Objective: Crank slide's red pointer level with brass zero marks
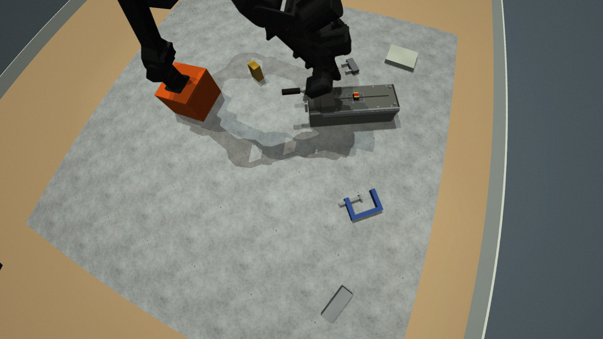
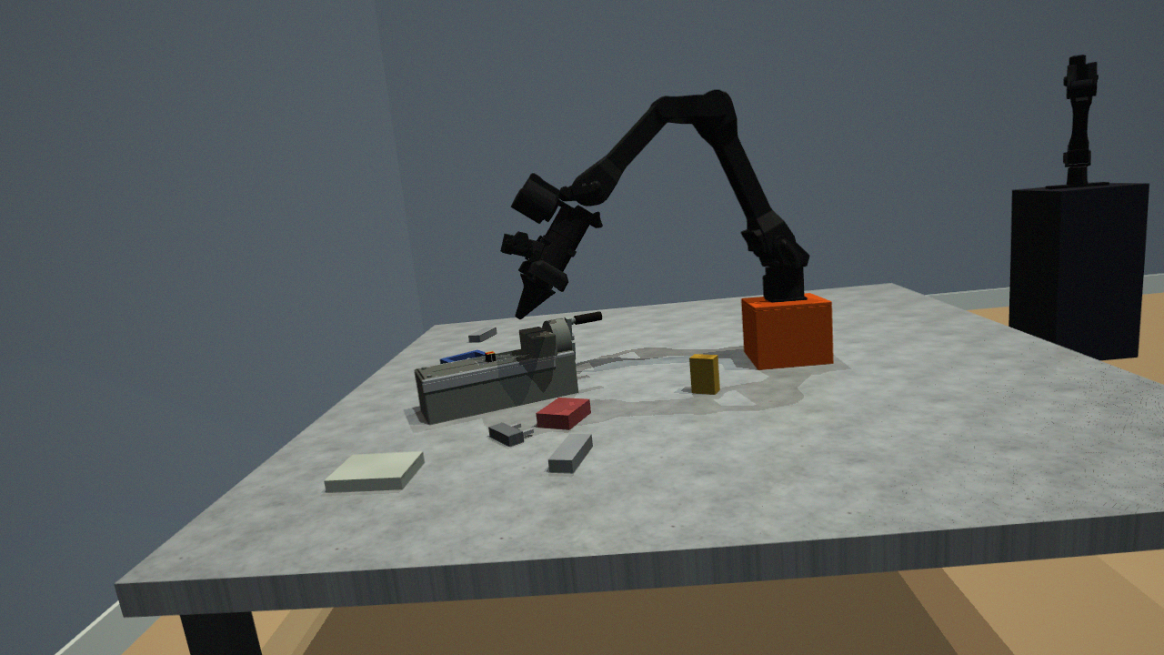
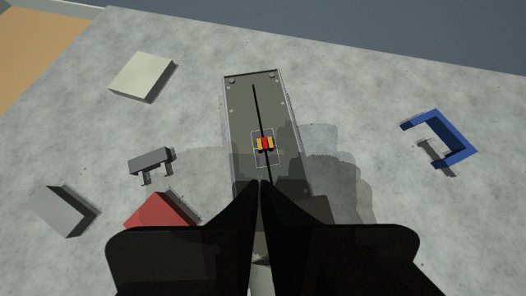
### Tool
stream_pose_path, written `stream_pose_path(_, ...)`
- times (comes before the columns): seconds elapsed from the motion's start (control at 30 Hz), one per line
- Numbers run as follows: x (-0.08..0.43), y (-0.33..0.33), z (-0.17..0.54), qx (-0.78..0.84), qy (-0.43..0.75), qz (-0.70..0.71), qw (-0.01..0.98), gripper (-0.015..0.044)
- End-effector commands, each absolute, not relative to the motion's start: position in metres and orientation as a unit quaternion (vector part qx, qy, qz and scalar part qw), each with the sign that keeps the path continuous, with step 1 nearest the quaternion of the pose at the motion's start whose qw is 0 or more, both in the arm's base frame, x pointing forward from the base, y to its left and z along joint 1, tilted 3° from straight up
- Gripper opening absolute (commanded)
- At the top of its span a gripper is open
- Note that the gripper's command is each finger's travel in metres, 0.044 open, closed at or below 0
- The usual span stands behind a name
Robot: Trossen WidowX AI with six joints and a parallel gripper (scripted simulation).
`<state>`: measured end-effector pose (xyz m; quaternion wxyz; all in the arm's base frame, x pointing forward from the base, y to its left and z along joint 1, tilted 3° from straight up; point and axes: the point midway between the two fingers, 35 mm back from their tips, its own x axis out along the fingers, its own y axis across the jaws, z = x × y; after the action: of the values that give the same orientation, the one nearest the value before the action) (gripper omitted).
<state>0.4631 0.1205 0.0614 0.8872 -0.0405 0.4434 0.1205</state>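
Above the long dark-grey metal slide machine (image 1: pixel 370 103) (image 2: pixel 496 389) (image 3: pixel 242 99), we have the black fingers (image 2: pixel 520 316) pressed together, holding nothing. Ahead of them, the red pointer (image 1: pixel 355 95) (image 3: pixel 265 143) looks level with the brass marks; the black crank handle (image 1: pixel 290 91) (image 2: pixel 587 317) is free. We judge alignment done; next, we check it and stay clear.

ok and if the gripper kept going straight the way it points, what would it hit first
Probably the gray machine, likely its top near the raised block; exact depth is unclear.
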Motion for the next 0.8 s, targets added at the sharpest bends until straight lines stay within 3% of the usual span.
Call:
stream_pose_path(0.0, 0.4632, 0.1205, 0.0615, -0.041, 0.443, 0.120, 0.887, 0.0000)
stream_pose_path(0.43, 0.4631, 0.1205, 0.0614, -0.040, 0.443, 0.121, 0.887, 0.0000)
stream_pose_path(0.77, 0.4631, 0.1205, 0.0614, -0.040, 0.443, 0.121, 0.887, 0.0263)
